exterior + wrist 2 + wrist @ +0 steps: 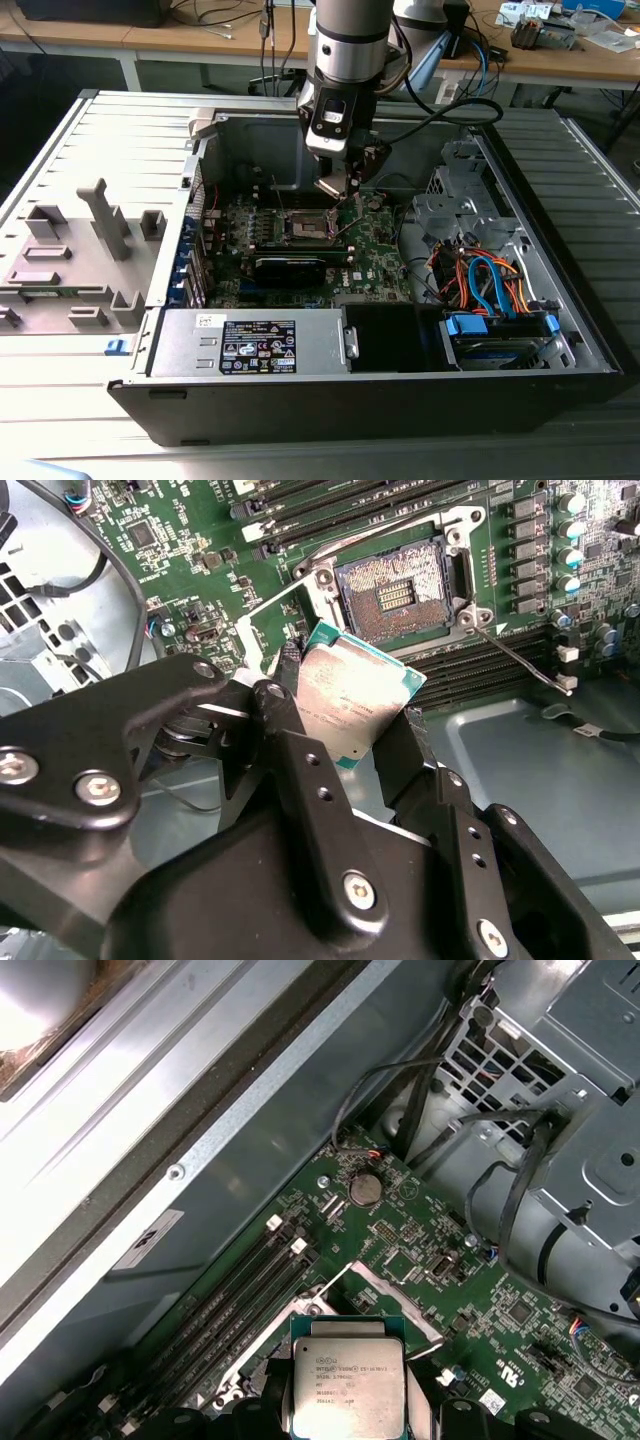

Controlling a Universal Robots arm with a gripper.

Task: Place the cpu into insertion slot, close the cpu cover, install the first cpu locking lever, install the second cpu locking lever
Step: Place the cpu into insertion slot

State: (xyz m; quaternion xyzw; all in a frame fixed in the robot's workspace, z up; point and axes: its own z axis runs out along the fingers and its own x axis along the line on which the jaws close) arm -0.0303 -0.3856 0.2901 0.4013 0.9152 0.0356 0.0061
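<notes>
Currently claw [346, 718] grips cpu [348, 1388]: flat square, silver-grey top, green rim.

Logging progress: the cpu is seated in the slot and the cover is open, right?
No. The second wrist view shows the gripper holding the cpu above the board, with the slot bare. The cover is open.

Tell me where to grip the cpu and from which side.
Grip the cpu by two opposite thin edges, approaching along its plane from a third edge. The gripper holds it this way in the second wrist view, with one finger on each side. The cpu is a thin, flat square, so its edges are probably the only faces a pinch can oppose, and the metal top stays uncovered.
</notes>
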